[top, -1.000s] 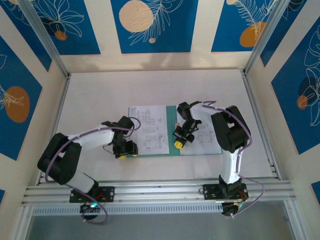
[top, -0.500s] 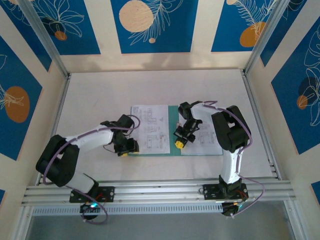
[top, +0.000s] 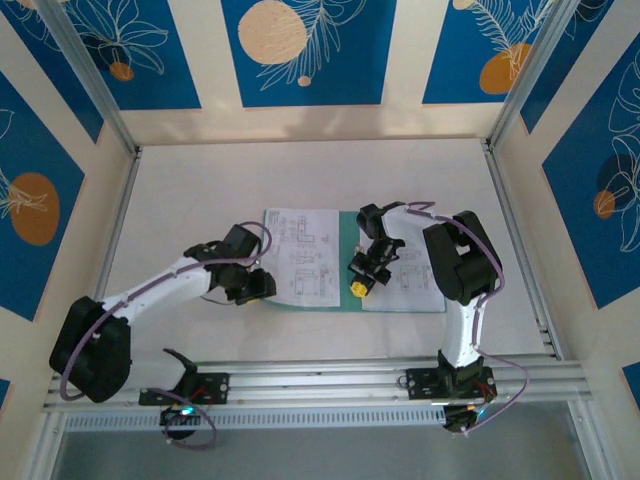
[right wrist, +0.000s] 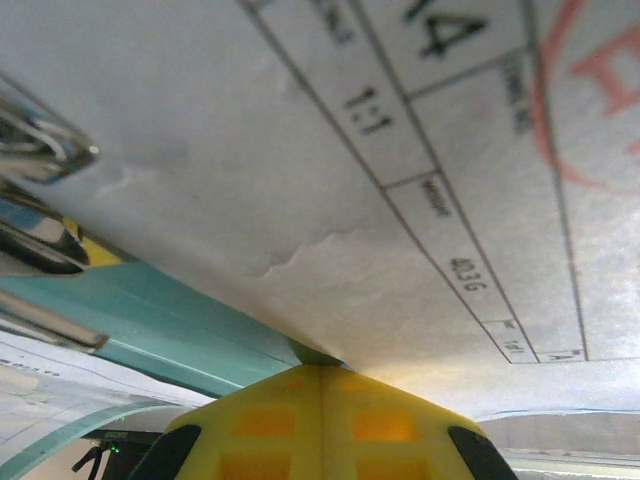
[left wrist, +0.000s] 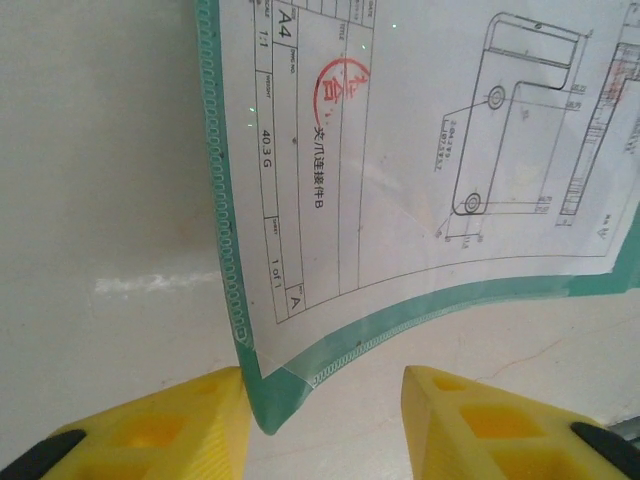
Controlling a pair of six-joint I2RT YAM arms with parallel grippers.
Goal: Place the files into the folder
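**Now: left gripper [left wrist: 325, 400] straddles a corner of the thin teal-green card folder [top: 343, 238]**

On the pale table [top: 180, 200] I see the folder lying open, its near-left corner bent up, with printed white paper sheets [top: 300, 255] on its leaves. I judge it light, floppy and slick, so I would take it by an edge or corner. The left jaws stand parted around the near-left corner, not clamped. My right gripper [right wrist: 322, 375] is clenched near the folder's middle. I cannot tell whether it pinches paper.
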